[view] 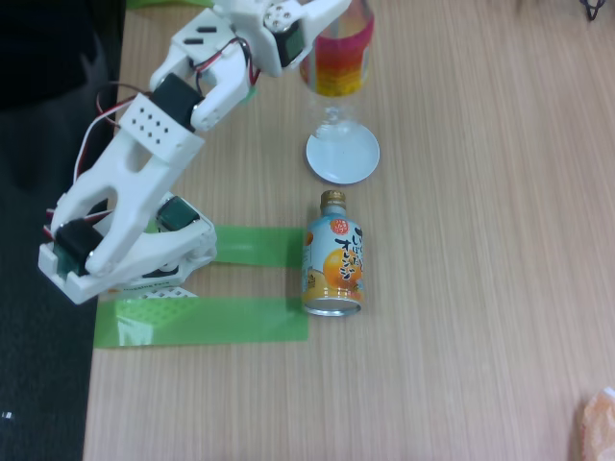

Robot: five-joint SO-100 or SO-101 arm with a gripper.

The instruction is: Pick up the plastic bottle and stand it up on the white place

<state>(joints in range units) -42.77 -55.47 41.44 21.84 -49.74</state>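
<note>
In the fixed view the plastic bottle (339,60), clear with a red-orange-yellow label, stands roughly upright at the top centre. Its cap end runs out of the picture. Its clear lower end (335,120) meets the far part of the white place (343,158), a small round dish; I cannot tell whether the base rests on it or hangs just above. My gripper (330,19) reaches in from the left at label height, and its fingers, out of the picture, are shut on the bottle's neck or cap end.
A short orange-drink bottle-can (334,266) with a gold cap lies just in front of the dish. Two green tape strips (202,322) mark the table by the arm's base (125,254). The table's left edge drops to dark floor. A pinkish thing (600,427) sits at the bottom right corner.
</note>
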